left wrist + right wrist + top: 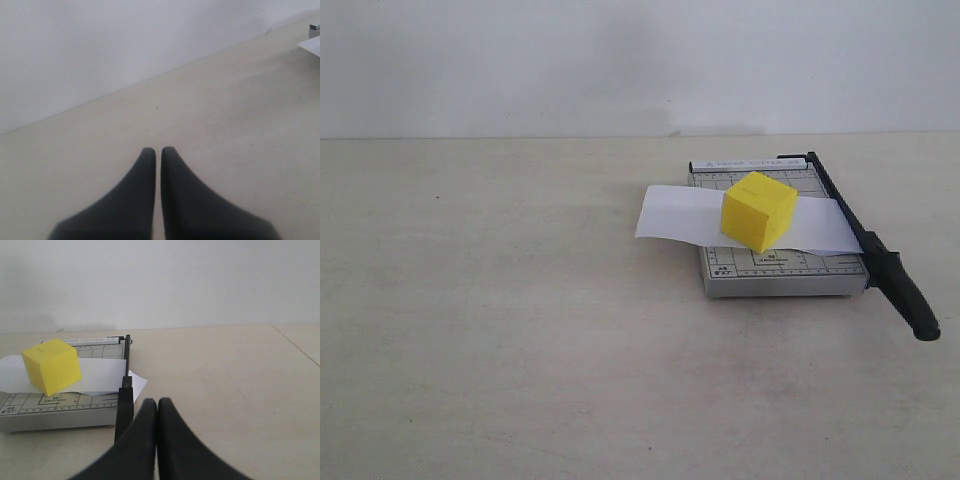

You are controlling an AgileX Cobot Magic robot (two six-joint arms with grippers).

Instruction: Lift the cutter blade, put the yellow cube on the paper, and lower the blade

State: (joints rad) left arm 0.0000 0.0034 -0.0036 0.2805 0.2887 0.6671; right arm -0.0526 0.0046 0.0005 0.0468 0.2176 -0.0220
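Observation:
The yellow cube (759, 210) rests on the white paper (670, 215), which lies across the grey gridded trimmer base (780, 272). The cutter blade (865, 245) lies down along the base's right edge, its thick handle end (910, 297) sticking out toward the front. Neither arm shows in the exterior view. In the right wrist view my right gripper (157, 402) is shut and empty, just beside the blade (125, 400), with the cube (52, 365) and paper (102, 377) beyond. My left gripper (157, 151) is shut over bare table, far from the paper's corner (311, 45).
The beige table (500, 330) stretches wide to the left and front of the trimmer. A white wall (620, 60) backs the table. A seam in the tabletop (295, 345) runs to the right of the trimmer in the right wrist view.

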